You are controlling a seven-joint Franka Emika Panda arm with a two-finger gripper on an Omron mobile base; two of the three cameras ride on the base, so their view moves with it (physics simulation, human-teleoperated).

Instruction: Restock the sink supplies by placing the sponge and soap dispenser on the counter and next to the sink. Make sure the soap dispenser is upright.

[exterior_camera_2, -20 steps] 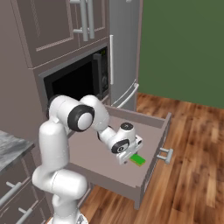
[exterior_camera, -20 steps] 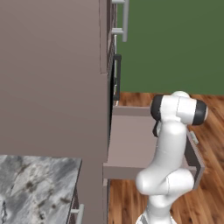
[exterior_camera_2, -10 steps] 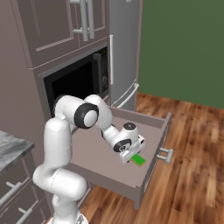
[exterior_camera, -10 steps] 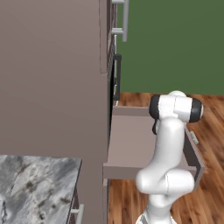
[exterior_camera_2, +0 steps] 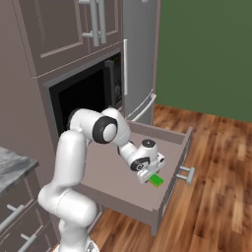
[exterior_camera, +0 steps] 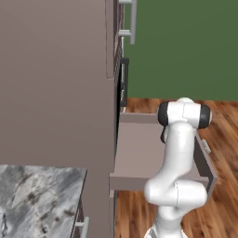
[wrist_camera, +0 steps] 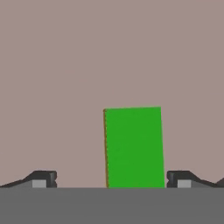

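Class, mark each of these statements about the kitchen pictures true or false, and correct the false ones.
1. The drawer under the microwave is pulled open. True.
2. A green sponge lies flat on the drawer floor. True.
3. The pincer is shut on the sponge. False: its fingers stand wide apart on either side of the sponge, not touching it.
4. The sponge rests on the marbled counter. False: it is inside the drawer.
5. The floor is white tile. False: it is brown wood planks.
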